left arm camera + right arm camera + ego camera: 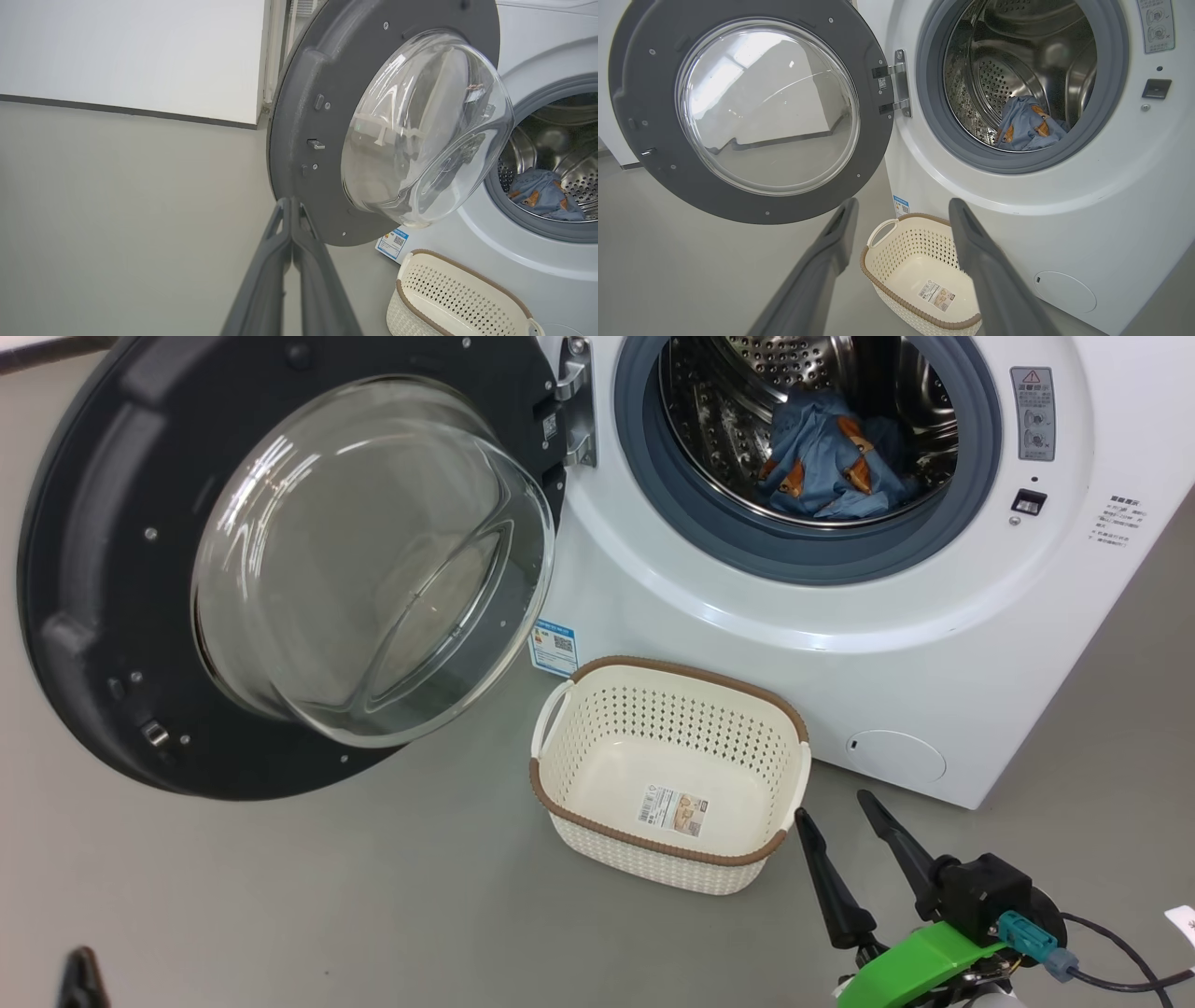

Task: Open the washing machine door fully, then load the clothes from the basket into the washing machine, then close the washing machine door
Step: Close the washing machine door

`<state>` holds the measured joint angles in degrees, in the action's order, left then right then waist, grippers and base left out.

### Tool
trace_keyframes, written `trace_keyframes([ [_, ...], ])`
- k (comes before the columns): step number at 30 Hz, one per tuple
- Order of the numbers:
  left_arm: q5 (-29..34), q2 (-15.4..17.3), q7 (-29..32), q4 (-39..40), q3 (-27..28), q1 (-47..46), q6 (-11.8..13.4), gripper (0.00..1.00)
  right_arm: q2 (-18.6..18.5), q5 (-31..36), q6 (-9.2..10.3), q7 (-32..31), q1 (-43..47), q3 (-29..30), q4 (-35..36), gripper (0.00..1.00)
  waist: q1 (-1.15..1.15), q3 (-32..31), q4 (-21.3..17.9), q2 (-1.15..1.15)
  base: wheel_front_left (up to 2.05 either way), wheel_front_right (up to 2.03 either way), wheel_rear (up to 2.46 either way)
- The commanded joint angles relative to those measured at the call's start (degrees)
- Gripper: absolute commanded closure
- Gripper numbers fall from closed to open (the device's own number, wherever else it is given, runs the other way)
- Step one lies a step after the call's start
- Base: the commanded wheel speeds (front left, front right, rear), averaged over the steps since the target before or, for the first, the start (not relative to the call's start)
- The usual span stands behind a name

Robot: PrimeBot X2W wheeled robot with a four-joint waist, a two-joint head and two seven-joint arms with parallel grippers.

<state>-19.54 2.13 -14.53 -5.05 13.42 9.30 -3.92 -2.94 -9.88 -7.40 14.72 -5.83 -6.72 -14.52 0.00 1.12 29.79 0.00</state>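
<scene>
1. Two grippers are in play. At the far left, the left gripper point(290, 207) has its fingers pressed together and holds nothing. In the left wrist view its tips sit at the lower edge of the door point(322, 140); I cannot tell whether they touch. Closed like that, they probably serve as one stiff pusher for swinging the door shut.
2. Door: it takes the upper left of the head view, swung wide on its hinge point(577, 406) with the glass bowl bulging outward. That leaves the washer point(887, 653) mouth free.
3. Basket point(653, 868): it stands on the floor point(280, 896) at lower centre, just in front of the washer, likely put there to keep the carry short. It holds a paper label point(672, 809) and no garments.
4. Drum point(728, 392): at upper centre-right, it holds the clothes point(831, 467), a blue bundle lying low inside the grey seal point(644, 476). Loading looks done, and closing the door is what remains.
5. Right gripper point(834, 807): at lower right, its fingers are spread and empty. It is just right of the basket and apart from it, seemingly kept clear of the door's swing.
</scene>
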Motion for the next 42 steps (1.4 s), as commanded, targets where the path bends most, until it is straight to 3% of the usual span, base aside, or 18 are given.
trace_keyframes([
  [1, -0.8, 0.8, -0.5, 1.0, 3.0, -3.6, -0.9, 1.0, 0.1, -0.5, -0.09, 0.3, -0.4, -1.3, 1.7, 0.0, 0.0, 0.0, 0.0, 0.0, 0.0, 0.0, 0.0],
  [4, -3.4, 1.6, -0.5, -0.3, 5.4, -6.3, -2.1, 1.0, 0.1, -0.6, -0.09, 0.3, -0.2, -1.2, 1.8, 0.0, 0.0, 0.1, -0.1, 0.0, 0.0, 0.0, 0.0],
  [12, -12.9, 9.0, 0.3, -6.1, 6.8, -16.2, -3.5, 1.0, 0.1, -0.9, -0.09, 0.3, 0.0, -1.0, 2.1, 0.0, 0.0, 0.7, -0.1, 0.0, 0.0, 0.0, 0.0],
  [20, -27.9, 16.5, 6.5, -13.0, 6.5, -28.5, -3.6, 1.0, 0.1, -0.7, -0.09, 0.1, 0.0, -0.9, 2.8, 0.0, 0.0, 2.3, -0.7, 0.0, 0.0, 0.0, 0.0],
  [32, -49.6, 23.3, 19.3, -29.9, 10.7, -44.8, -3.6, 1.0, 0.1, 0.2, -0.09, -1.3, -1.5, -1.2, 3.9, 0.0, 0.0, 5.6, -3.8, 0.0, 0.0, 0.0, 0.0],
  [42, -56.4, 27.2, 25.4, -39.8, 11.6, -50.8, -3.6, 1.0, 0.1, 1.0, -0.09, -2.4, -2.6, -1.3, 5.1, 0.0, 0.0, 8.1, -5.6, 0.0, 0.0, 0.0, 0.0],
])
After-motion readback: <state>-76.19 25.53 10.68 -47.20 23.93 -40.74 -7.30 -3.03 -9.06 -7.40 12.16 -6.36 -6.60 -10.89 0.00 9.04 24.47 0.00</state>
